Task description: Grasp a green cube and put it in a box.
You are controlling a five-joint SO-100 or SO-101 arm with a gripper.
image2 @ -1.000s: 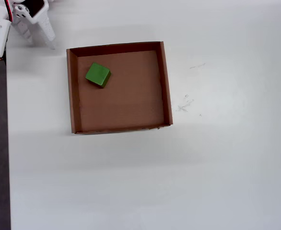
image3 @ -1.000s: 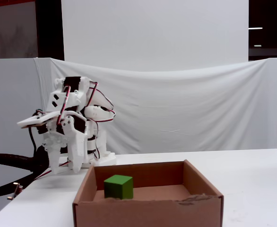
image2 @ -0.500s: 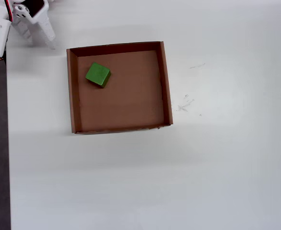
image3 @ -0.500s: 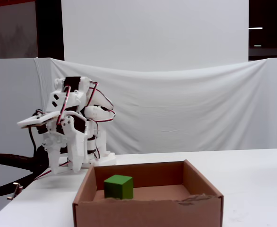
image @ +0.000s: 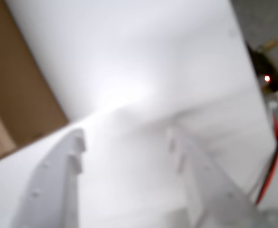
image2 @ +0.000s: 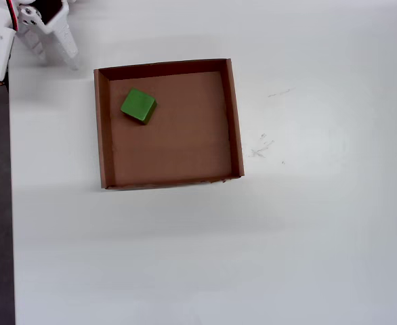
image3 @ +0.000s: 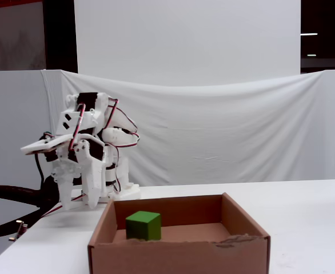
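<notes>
Inside box (image2: 235, 115), green cube (image2: 138, 105), jaws apart

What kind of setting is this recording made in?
Probably a lab or hobby bench: a plain white table, a white sheet backdrop, a small white arm with its gripper parked.

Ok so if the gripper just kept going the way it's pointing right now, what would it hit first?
Most likely the bare white table. The gripper points down just outside the box, whose corner sits off to one side in the wrist view. Its fingers are empty; the green cube lies inside the box.
</notes>
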